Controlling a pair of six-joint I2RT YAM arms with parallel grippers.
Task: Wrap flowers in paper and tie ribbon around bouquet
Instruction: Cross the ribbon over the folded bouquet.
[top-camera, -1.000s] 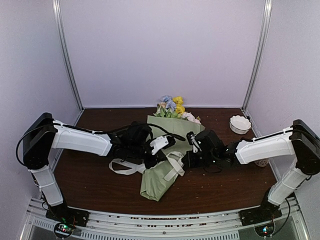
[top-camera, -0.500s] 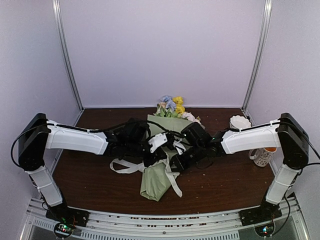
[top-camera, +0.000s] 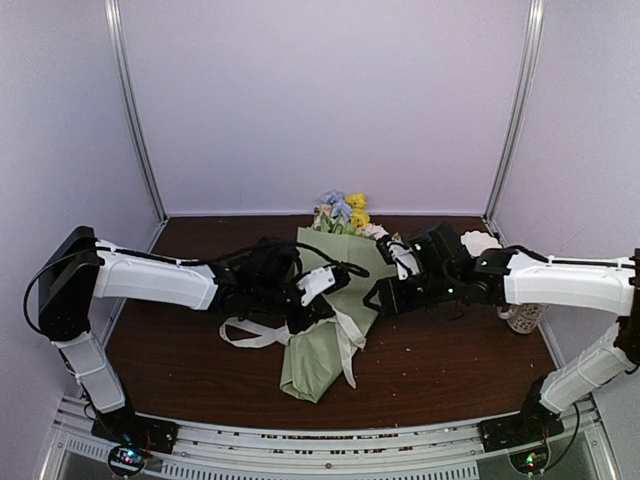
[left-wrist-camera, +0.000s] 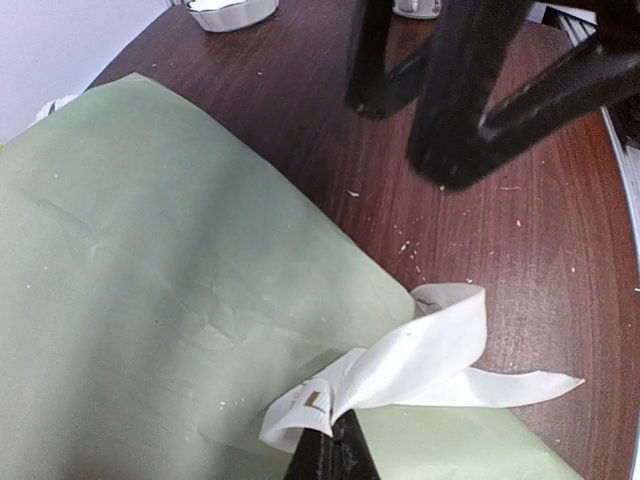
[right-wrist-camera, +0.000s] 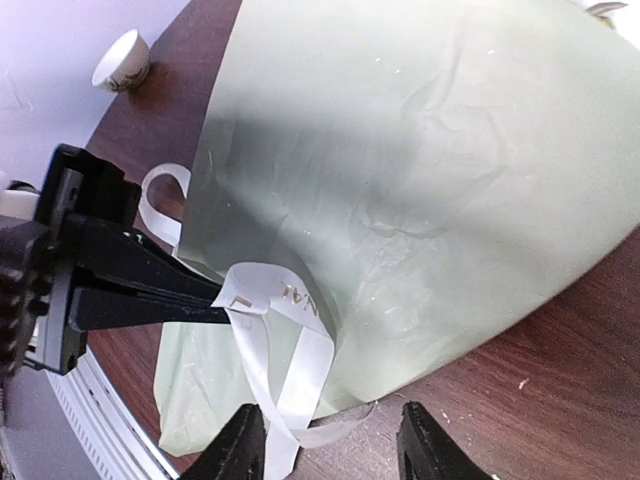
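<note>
L hand (left-wrist-camera: 330, 452) pinches ribbon (left-wrist-camera: 430, 355) atop bouquet (top-camera: 312, 365), lying mid-worktop (top-camera: 450, 370), blooms twd back wall. R hand (right-wrist-camera: 335, 445): jaws apart, gripping nothing, just by ribbon's loose end.

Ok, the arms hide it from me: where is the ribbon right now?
In the top view the ribbon crosses the bouquet at its narrow middle, at table centre, pinched in the left gripper; its loose ends trail left and toward the near edge.
</note>
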